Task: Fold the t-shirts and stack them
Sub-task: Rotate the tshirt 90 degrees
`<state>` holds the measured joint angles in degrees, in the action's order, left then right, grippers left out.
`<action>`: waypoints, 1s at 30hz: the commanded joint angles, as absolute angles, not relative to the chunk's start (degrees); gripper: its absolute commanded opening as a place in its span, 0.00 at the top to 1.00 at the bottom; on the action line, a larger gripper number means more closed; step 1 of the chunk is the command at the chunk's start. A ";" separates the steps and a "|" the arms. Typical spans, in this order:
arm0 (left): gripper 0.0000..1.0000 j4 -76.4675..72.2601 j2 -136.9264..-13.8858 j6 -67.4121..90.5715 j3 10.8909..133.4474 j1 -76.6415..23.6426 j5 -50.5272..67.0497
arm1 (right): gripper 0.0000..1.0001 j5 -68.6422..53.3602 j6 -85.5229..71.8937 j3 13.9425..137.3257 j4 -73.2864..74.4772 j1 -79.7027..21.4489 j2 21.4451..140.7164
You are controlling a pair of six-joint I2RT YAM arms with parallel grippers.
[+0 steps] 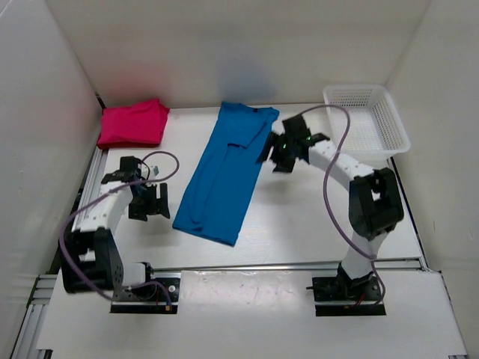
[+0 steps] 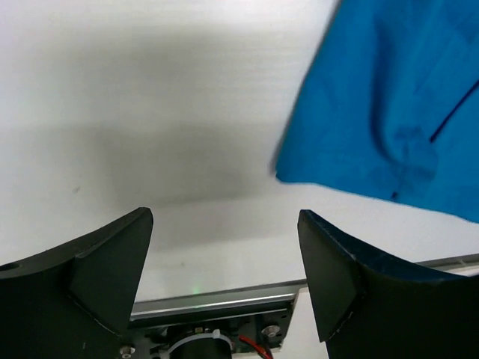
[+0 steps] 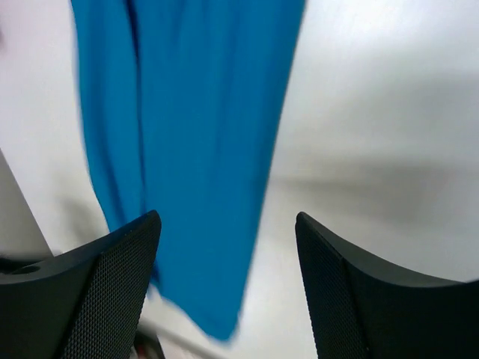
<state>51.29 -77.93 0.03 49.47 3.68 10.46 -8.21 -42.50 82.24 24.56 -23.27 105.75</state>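
Note:
A bright blue t-shirt [image 1: 224,176] lies flat in the middle of the table, folded lengthwise into a long strip running from back right to front left. A bright pink-magenta t-shirt [image 1: 133,123] sits folded at the back left corner. My left gripper [image 1: 153,202] hovers open just left of the blue shirt's near end, holding nothing. In the left wrist view the left gripper [image 2: 224,215] is over bare table, with the blue shirt [image 2: 389,97] up to the right. My right gripper [image 1: 275,153] is open beside the shirt's far right edge. In the right wrist view the right gripper [image 3: 226,218] is empty above the blue shirt's [image 3: 194,112] edge.
A white mesh basket [image 1: 358,90] stands at the back right corner. White walls enclose the table on the left, back and right. A metal rail [image 1: 247,265] runs along the near edge, in front of the arm bases.

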 commanded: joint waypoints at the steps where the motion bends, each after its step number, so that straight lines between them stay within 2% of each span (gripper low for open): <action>1: 0.11 50.89 -69.19 0.00 45.54 4.13 6.34 | 0.23 -14.05 -37.71 69.99 29.71 -28.20 102.58; 4: 0.11 52.54 -62.68 0.00 44.12 4.74 1.33 | 0.25 -18.88 -38.32 64.34 27.43 -33.65 101.43; 8: 0.08 56.15 -55.65 0.00 44.12 8.25 -0.70 | 0.25 -24.86 -37.62 66.26 25.85 -40.15 106.24; 13: 0.06 59.77 -52.38 0.00 44.74 9.32 -3.16 | 0.32 -33.65 -44.03 64.70 21.72 -42.36 111.88; 18: 0.06 60.29 -50.19 0.00 44.74 9.93 -0.36 | 0.40 -26.13 -48.94 58.55 20.14 -44.65 110.93; 22: 0.06 60.21 -47.11 0.00 44.74 9.93 5.26 | 0.48 -21.28 -60.35 53.36 14.25 -45.18 106.88; 25: 0.06 60.21 -46.49 0.00 44.21 9.93 7.55 | 0.50 -15.83 -65.37 53.35 14.85 -46.41 106.88; 30: 0.06 60.91 -45.27 0.00 44.30 9.93 11.15 | 0.51 -17.23 -67.94 55.18 14.06 -48.59 109.06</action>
<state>60.47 -46.68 0.01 44.18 9.65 6.72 -26.87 -65.49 55.44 13.54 -46.83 105.45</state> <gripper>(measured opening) 0.934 0.490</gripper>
